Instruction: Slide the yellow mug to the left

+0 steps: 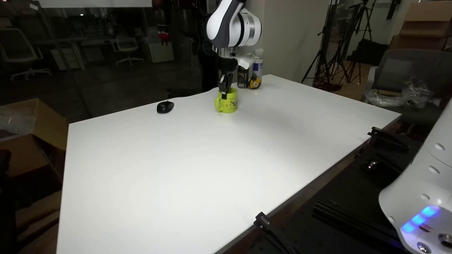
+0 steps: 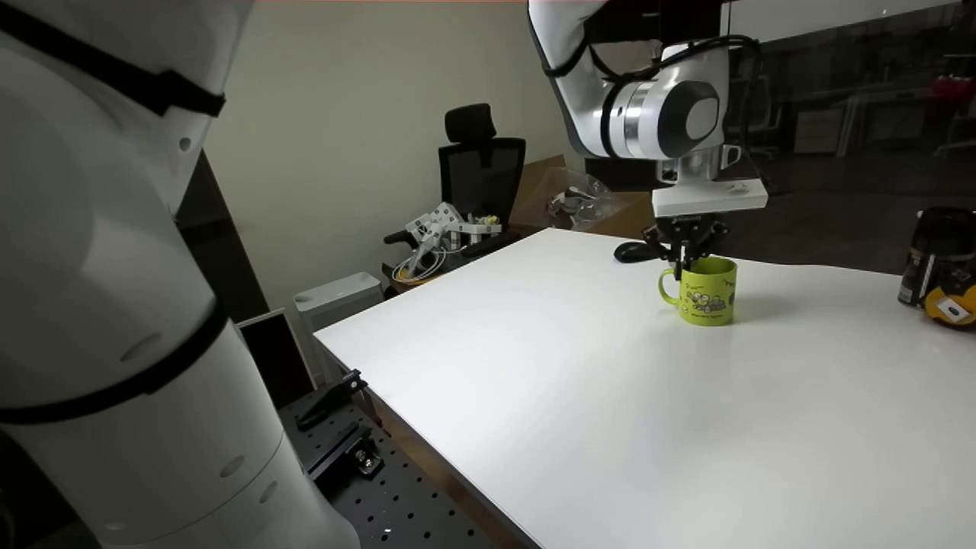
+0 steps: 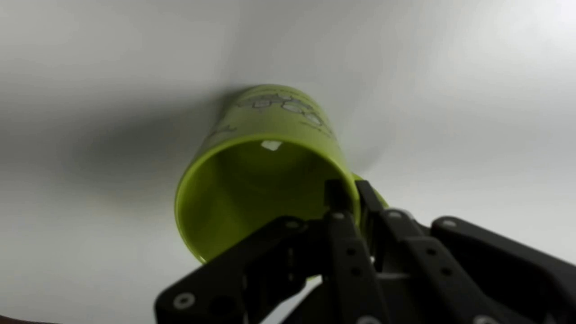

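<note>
The yellow mug (image 1: 231,104) is a squat yellow-green cup with a cartoon print. It stands upright on the white table near its far edge, and it also shows in an exterior view (image 2: 707,299) with its handle on the left side. My gripper (image 2: 681,273) reaches down from above at the handle side of the mug. In the wrist view my gripper (image 3: 353,189) is shut on the mug wall, with one finger inside the rim and one outside by the handle. The mug (image 3: 279,118) looks empty except for a small white patch inside; the handle is mostly hidden behind the outer finger.
A black mouse-like object (image 1: 165,107) lies on the table (image 1: 169,169), off the mug's handle side. A dark bottle (image 1: 242,77), a yellow-black tape measure (image 1: 255,82) and a tall spray can (image 1: 259,65) stand on the other side. Black clamps (image 1: 262,220) grip the table's near edge.
</note>
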Action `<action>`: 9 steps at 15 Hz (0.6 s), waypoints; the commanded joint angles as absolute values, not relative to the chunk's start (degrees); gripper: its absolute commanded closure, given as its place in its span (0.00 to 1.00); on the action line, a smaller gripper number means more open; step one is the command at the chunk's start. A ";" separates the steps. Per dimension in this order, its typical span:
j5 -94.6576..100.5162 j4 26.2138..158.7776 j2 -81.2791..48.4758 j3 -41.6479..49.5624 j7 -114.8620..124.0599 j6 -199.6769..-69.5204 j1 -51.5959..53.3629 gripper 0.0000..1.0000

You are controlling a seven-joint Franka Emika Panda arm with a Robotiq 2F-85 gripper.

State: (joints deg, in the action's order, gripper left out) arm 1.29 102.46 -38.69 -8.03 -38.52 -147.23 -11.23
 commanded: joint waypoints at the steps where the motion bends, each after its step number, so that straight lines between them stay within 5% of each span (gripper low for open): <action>1: 1.95 101.94 -38.93 -8.43 -37.79 -144.73 -9.13 0.98; 9: 4.19 102.05 -38.22 -8.94 -36.09 -140.18 -1.76 0.98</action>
